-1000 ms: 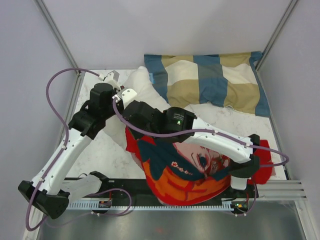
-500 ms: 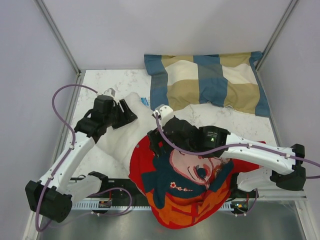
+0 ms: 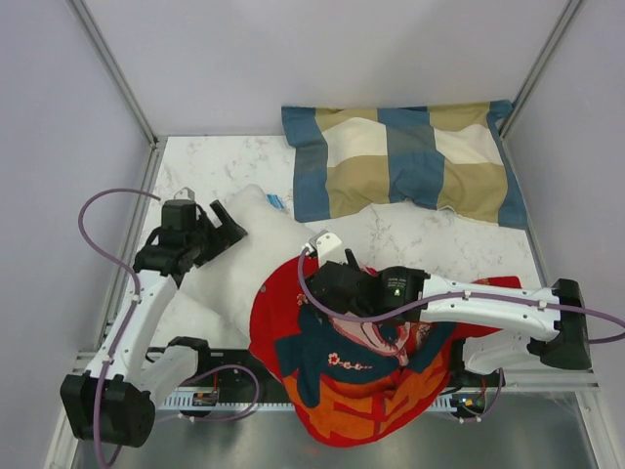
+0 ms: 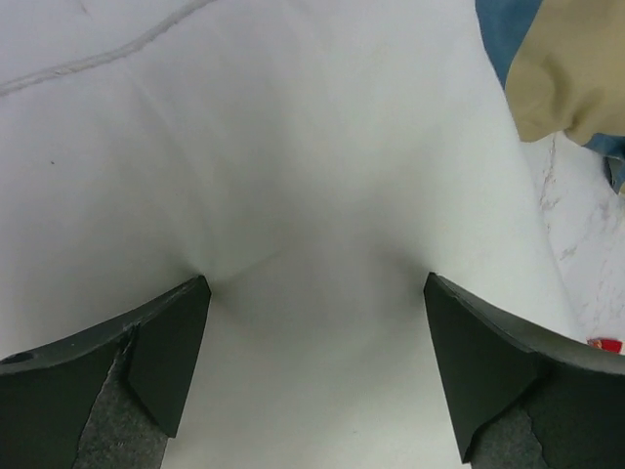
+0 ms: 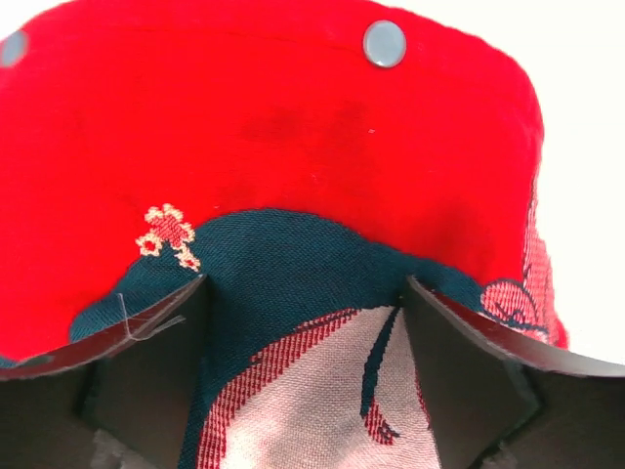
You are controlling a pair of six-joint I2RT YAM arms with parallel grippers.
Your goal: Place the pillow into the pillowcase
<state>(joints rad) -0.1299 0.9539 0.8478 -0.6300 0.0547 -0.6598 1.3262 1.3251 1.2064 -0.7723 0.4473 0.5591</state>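
The white pillow lies slanted at the table's left, its lower right end inside the red pillowcase. That pillowcase bulges over the near edge, its cartoon print facing up. My left gripper stands open at the pillow's upper left end. In the left wrist view the pillow fills the frame and the left gripper has its wide-apart fingertips resting on the cloth without holding it. My right gripper is open over the pillowcase's rim. In the right wrist view the right gripper straddles the pillowcase without pinching it.
A blue, tan and cream checked cloth lies along the back wall, and its corner shows in the left wrist view. Grey walls close in the marble table on three sides. A metal rail runs along the near edge.
Both grippers have gone from shut to open and let go of the cloth. The left arm drew back leftward. The right arm swung down to the pillowcase's rim, and the pillowcase sank toward the near edge.
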